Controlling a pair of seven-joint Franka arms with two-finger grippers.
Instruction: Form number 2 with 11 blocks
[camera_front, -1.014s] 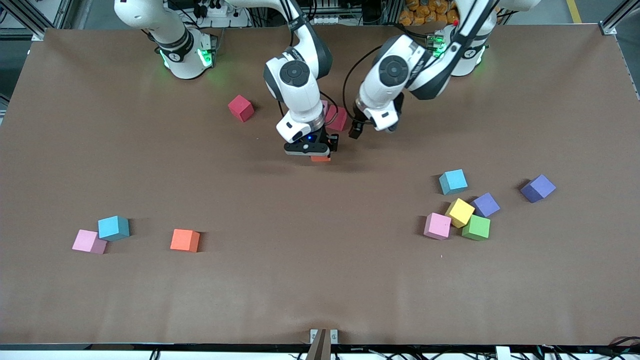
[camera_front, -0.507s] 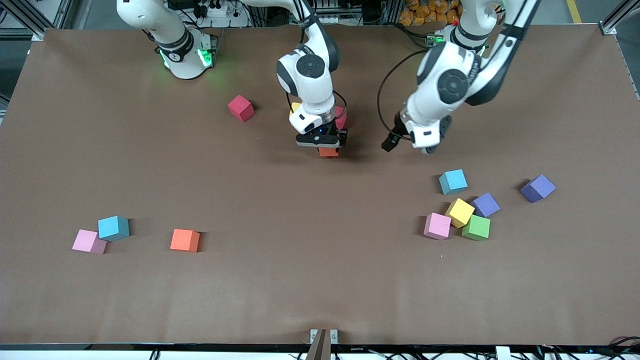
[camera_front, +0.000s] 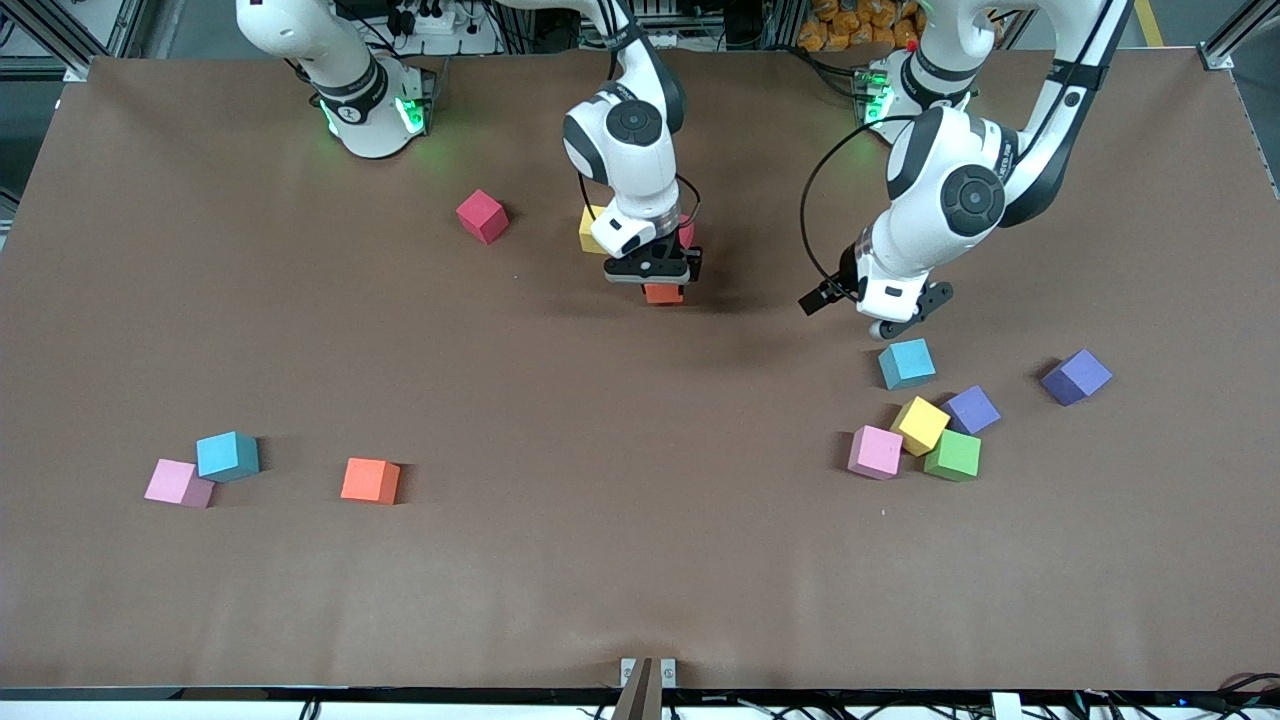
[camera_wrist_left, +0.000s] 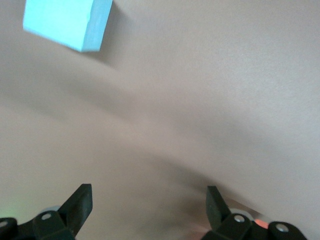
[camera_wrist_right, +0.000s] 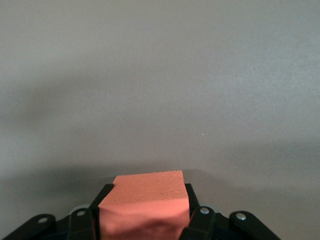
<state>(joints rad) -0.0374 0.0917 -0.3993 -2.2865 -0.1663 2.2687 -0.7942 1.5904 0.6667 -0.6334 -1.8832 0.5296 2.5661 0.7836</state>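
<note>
My right gripper (camera_front: 655, 278) is shut on an orange block (camera_front: 663, 294) (camera_wrist_right: 145, 202), held low over the table's middle. Right beside it, the number 2 shows only as a yellow block (camera_front: 589, 228) and a pink block (camera_front: 685, 233), the pink one largely hidden by the right wrist. My left gripper (camera_front: 893, 322) (camera_wrist_left: 148, 200) hangs open and empty high above the table near a light blue block (camera_front: 906, 363) (camera_wrist_left: 67, 22). A red block (camera_front: 482, 216) lies alone toward the right arm's end.
Pink (camera_front: 875, 452), yellow (camera_front: 920, 425) and green (camera_front: 953, 455) blocks cluster with a purple cube (camera_front: 971, 409); another purple cube (camera_front: 1075, 377) lies apart. Near the right arm's end sit pink (camera_front: 178, 483), light blue (camera_front: 227, 455) and orange (camera_front: 370, 480) blocks.
The left arm swung away from the table's middle toward its own end and is still moving. The right gripper carried the orange block closer to the yellow and pink blocks.
</note>
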